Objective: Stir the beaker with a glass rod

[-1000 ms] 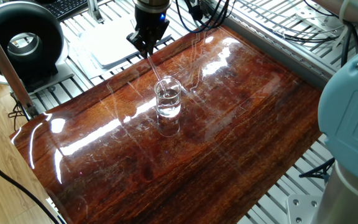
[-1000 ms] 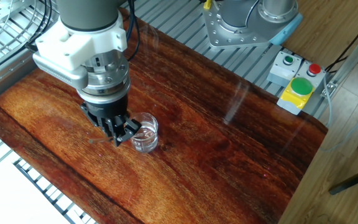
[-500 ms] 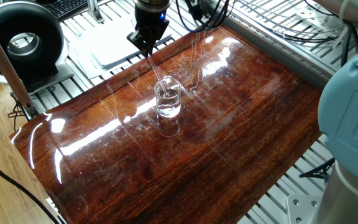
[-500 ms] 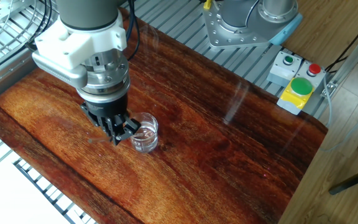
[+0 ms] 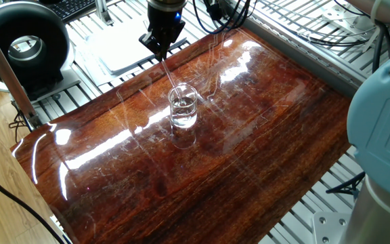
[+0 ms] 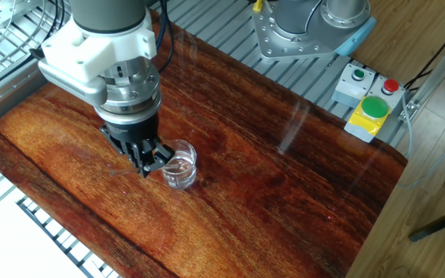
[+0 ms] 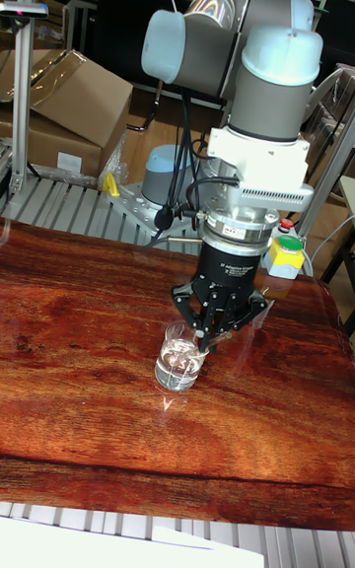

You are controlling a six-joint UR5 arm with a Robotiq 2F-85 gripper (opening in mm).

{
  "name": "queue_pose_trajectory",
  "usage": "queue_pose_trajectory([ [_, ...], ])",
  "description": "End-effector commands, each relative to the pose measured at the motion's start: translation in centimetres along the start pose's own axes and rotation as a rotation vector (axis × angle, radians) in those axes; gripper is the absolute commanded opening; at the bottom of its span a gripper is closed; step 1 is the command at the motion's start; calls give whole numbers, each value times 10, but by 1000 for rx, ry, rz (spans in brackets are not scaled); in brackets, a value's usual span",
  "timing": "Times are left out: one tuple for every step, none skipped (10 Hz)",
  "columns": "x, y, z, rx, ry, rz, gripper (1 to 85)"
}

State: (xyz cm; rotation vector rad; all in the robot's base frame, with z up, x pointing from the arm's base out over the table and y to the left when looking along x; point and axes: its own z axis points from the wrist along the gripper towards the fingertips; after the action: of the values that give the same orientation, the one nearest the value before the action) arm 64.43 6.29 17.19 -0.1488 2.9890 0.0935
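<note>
Beaker (image 5: 183, 107) stands mid-table (image 5: 263, 135), just near of the end effector (image 5: 159, 46). Clenched on the glass rod (image 5: 168, 76), the end effector holds it slanting down into the beaker's liquid.

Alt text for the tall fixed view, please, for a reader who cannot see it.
A gripper pointing down holds a thin glass rod that slants into a small clear beaker of liquid on a glossy wooden board. Cardboard boxes stand behind.

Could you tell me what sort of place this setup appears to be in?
Probably a robotics lab: an aluminium-frame bench carries a wooden board, a button box sits nearby, and cardboard boxes stand behind.
</note>
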Motion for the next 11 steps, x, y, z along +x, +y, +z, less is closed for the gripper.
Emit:
queue_pose_trajectory([
  [3, 1, -5, -13, 8, 12, 10],
  [3, 2, -7, -14, 7, 9, 10],
  [3, 2, -9, -17, 7, 8, 10],
  [3, 3, -11, -22, 5, 7, 10],
  [4, 4, -13, -26, 5, 7, 10],
  [4, 2, -15, -23, 0, 2, 10],
  [4, 1, -17, -22, -4, -2, 10],
  [3, 0, -19, -23, -12, -6, 10],
  [4, 0, -24, -27, -14, -10, 10],
  [6, 0, -28, -30, -18, -14, 10],
  [5, 0, -32, -29, -25, -17, 10],
])
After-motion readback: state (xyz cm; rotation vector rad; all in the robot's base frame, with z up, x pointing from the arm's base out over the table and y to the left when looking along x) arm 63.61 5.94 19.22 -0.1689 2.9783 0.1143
